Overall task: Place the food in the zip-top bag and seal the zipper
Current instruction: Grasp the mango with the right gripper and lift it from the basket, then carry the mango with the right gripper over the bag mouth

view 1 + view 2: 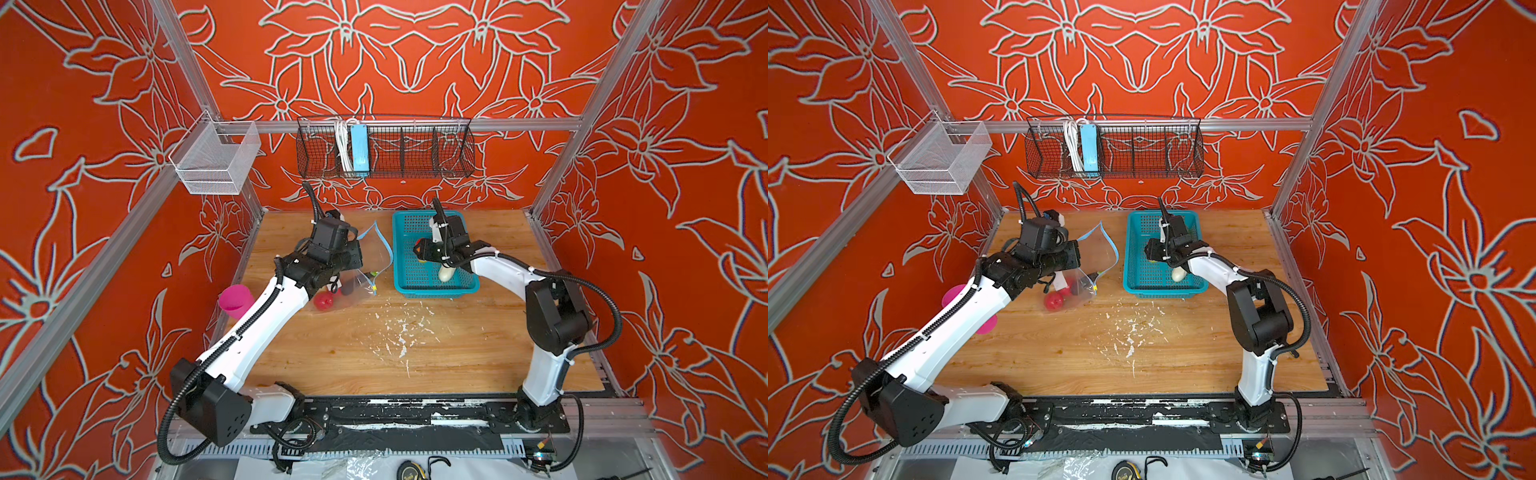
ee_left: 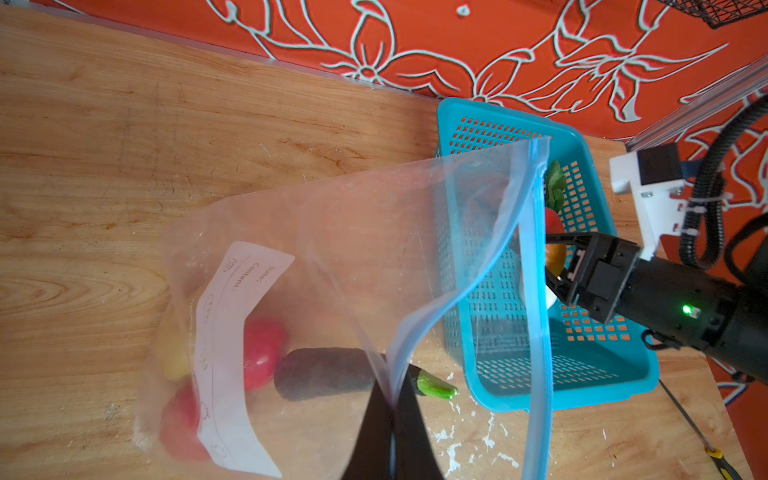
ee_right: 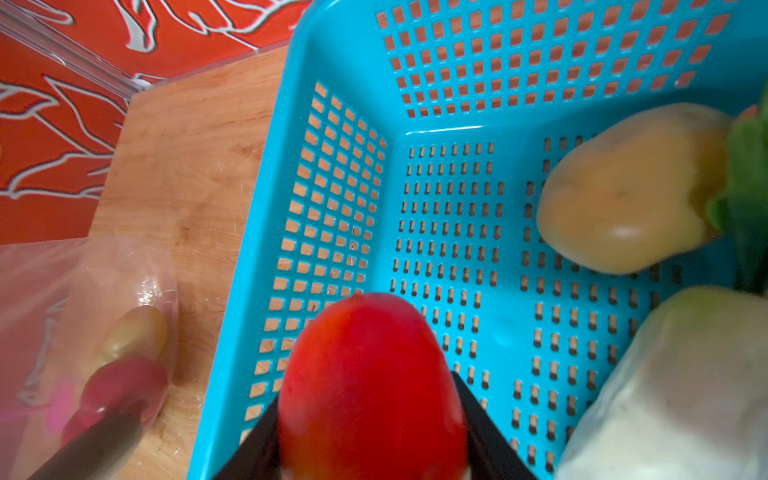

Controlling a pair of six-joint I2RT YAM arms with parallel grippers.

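Observation:
The clear zip-top bag (image 2: pixel 357 232) lies left of the teal basket (image 1: pixel 434 289), its mouth gaping towards it. My left gripper (image 2: pixel 392 401) is shut on the near lip of the mouth, on the light-blue zipper (image 2: pixel 538 299). Inside the bag lie two red apples (image 2: pixel 262 353), a dark eggplant (image 2: pixel 328 374) and a tan potato (image 2: pixel 174 353). Over the basket's left side, my right gripper (image 3: pixel 370 419) is shut on the red-yellow fruit (image 3: pixel 370 365). Another potato (image 3: pixel 623 191) and the white radish (image 3: pixel 673 395) remain in the basket. In both top views the bag (image 1: pixel 1096 253) stands propped open beside my left wrist.
A pink cup (image 1: pixel 235 301) sits at the table's left edge under my left arm. White paint flecks (image 1: pixel 399 332) mark the wood in front of the basket. A screwdriver (image 2: pixel 706 440) lies near the basket. A black wire basket hangs on the back rail.

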